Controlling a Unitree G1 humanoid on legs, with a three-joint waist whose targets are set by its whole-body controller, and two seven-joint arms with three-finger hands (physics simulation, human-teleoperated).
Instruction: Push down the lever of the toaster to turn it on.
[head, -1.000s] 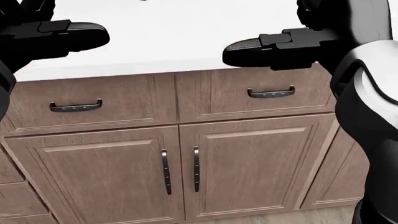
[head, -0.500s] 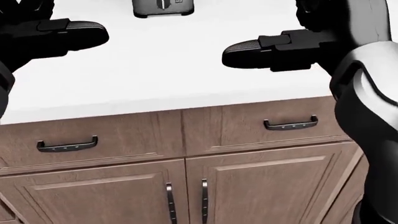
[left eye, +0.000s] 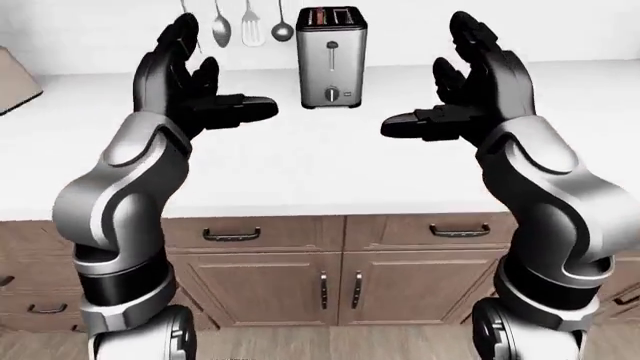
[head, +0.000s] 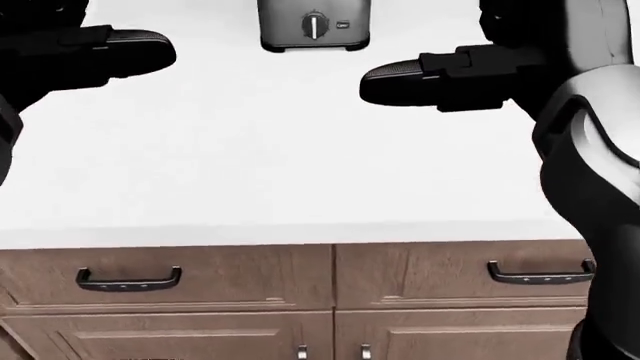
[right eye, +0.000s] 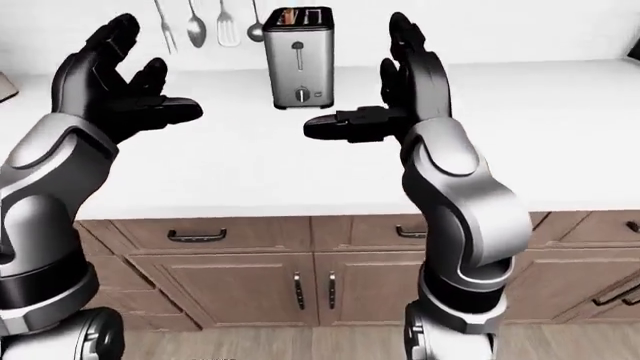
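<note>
A silver two-slot toaster stands upright on the white counter, at the top middle of the left-eye view. Its lever sits at the top of a vertical slot, with a round dial below it. The head view shows only the toaster's lower part at the top edge. My left hand is raised, open, left of the toaster and nearer to me. My right hand is raised, open, to the toaster's right. Neither hand touches the toaster, and both are empty.
Several metal utensils hang on the wall left of the toaster. A brown object shows at the left edge. Wooden drawers and cabinet doors with dark handles run under the counter edge.
The camera has moved toward the counter: cabinets slid down the head view, the counter fills more of it, and the toaster came in at the top. Both hands keep their pose.
</note>
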